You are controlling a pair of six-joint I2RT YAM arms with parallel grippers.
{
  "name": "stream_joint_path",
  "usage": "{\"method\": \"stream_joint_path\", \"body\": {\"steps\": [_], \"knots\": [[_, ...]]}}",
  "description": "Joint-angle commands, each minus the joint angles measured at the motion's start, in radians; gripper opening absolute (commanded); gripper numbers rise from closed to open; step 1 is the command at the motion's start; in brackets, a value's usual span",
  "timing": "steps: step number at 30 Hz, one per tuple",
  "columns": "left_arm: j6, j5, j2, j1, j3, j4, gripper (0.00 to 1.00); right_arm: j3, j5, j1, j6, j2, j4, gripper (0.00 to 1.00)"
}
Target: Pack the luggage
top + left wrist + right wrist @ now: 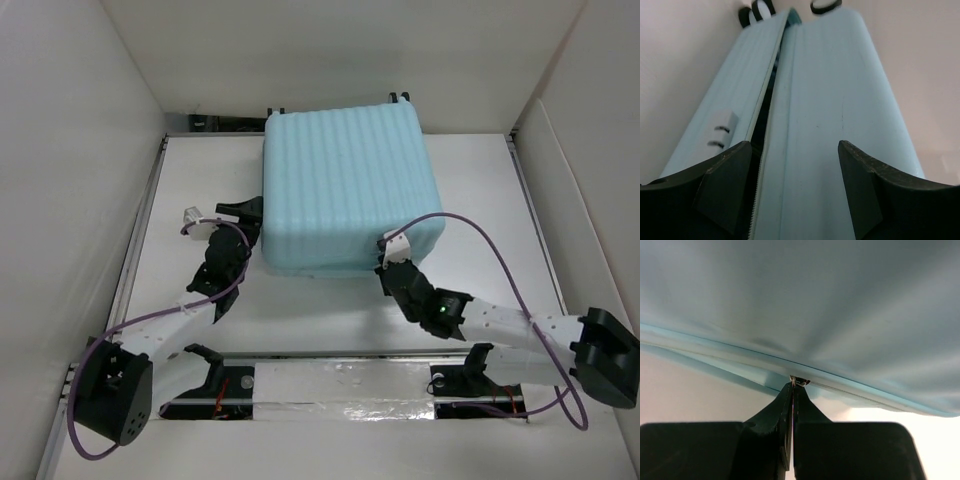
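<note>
The luggage [345, 190] is a pale aqua ribbed hard-shell suitcase lying flat at the back middle of the table, its lid down. My left gripper [250, 225] stands open at its left side. In the left wrist view, the gripper [794, 147] has its two black fingers [722, 180] spread before the shell [830, 100], beside a dark unzipped gap [765, 110]. My right gripper [384, 250] is at the front right corner. The right wrist view shows this gripper [793, 385] shut on the small metal zipper pull [800, 381] on the seam under the shell [815, 300].
White walls [80, 150] enclose the table [470, 200] on three sides. Black-and-white wheels [757, 10] show at the suitcase's far end. A grey lock block [722, 131] sits beside the gap. Purple cables [500, 260] loop off both arms. A taped rail [340, 385] runs along the near edge.
</note>
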Motion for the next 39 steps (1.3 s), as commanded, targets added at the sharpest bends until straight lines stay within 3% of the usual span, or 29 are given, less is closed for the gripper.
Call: {"method": "stream_joint_path", "body": {"steps": [1, 9, 12, 15, 21, 29, 36, 39], "knots": [[0.172, 0.372, -0.008, -0.124, -0.021, -0.03, 0.68, 0.114, -0.321, 0.012, -0.024, -0.125, 0.092, 0.0], [0.228, 0.373, 0.007, -0.022, -0.013, -0.003, 0.69, 0.044, -0.315, -0.135, 0.018, -0.216, -0.007, 0.0], [0.235, 0.396, 0.008, -0.022, -0.029, 0.023, 0.69, -0.043, -0.425, -0.157, 0.053, -0.234, 0.146, 0.0], [0.204, 0.419, 0.024, -0.022, -0.075, 0.081, 0.69, -0.057, -0.572, -0.065, 0.125, -0.15, 0.336, 0.0], [0.193, 0.491, 0.079, -0.067, -0.063, 0.14, 0.68, 0.203, -0.621, 0.137, 0.097, 0.174, 0.36, 0.0], [0.225, 0.566, 0.1, -0.067, -0.026, 0.138, 0.69, 0.248, -0.723, 0.216, 0.144, 0.315, 0.479, 0.0], [0.225, 0.588, 0.189, -0.079, 0.008, 0.181, 0.69, 0.416, -0.754, 0.277, 0.107, 0.45, 0.47, 0.0], [0.265, 0.531, 0.211, -0.093, 0.039, 0.128, 0.7, 0.385, -0.679, 0.277, 0.109, 0.444, 0.537, 0.0]]}}
